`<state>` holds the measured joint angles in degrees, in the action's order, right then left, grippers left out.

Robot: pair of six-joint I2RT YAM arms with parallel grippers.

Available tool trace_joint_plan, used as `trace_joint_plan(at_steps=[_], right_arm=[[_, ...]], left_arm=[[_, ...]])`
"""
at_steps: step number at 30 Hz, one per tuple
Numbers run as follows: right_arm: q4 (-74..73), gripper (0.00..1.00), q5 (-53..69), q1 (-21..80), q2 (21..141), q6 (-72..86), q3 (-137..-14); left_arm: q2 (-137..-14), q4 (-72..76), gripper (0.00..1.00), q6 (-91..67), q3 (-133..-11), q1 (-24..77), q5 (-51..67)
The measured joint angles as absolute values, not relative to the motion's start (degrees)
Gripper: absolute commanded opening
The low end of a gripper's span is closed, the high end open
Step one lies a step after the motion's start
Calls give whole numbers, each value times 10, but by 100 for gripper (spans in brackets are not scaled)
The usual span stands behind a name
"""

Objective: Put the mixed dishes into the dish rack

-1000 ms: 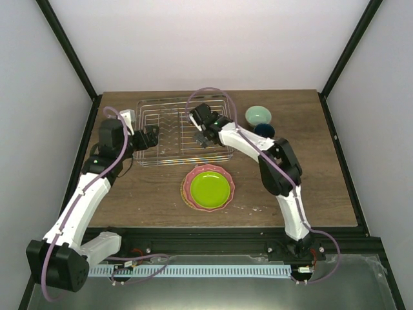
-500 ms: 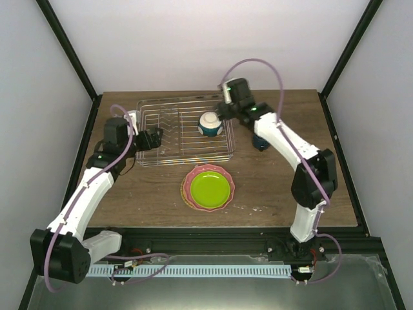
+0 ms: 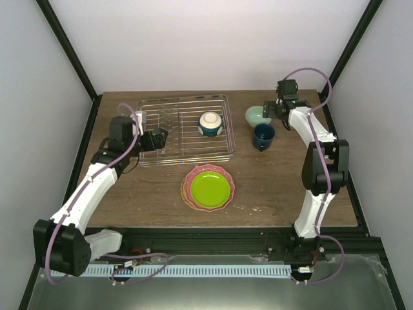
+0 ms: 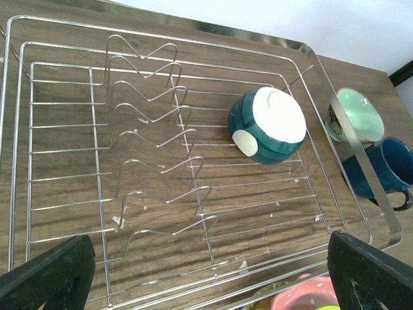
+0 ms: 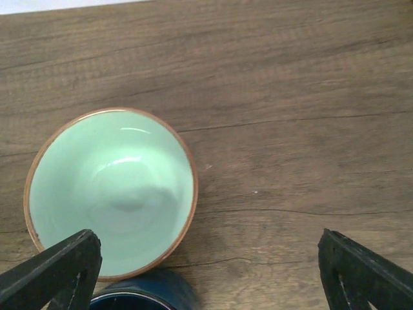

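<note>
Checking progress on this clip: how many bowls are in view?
2. One overturned bowl sits inside the dish rack, toward its right end; the pale mint bowl stands on the table right of the rack, behind the dark blue mug.

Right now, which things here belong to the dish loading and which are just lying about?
Job: dish rack, cream-and-teal bowl already in it, mint bowl, blue mug, green plate stacked on pink plate.
Not job: wooden table, black enclosure frame.

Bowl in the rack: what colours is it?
The bowl is teal with a cream base; clearest in left wrist view.
</note>
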<state>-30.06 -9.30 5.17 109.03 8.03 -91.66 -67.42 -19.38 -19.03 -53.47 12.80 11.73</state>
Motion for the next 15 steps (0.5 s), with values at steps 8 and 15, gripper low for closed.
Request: trace_joint_plan(at_steps=[8, 15], right_arm=[[-293, 87, -37, 43, 1148, 83, -917], [-269, 76, -11, 28, 1193, 86, -919]], left_arm=[[-675, -195, 100, -183, -538, 128, 112], [-675, -199, 100, -177, -540, 129, 104]])
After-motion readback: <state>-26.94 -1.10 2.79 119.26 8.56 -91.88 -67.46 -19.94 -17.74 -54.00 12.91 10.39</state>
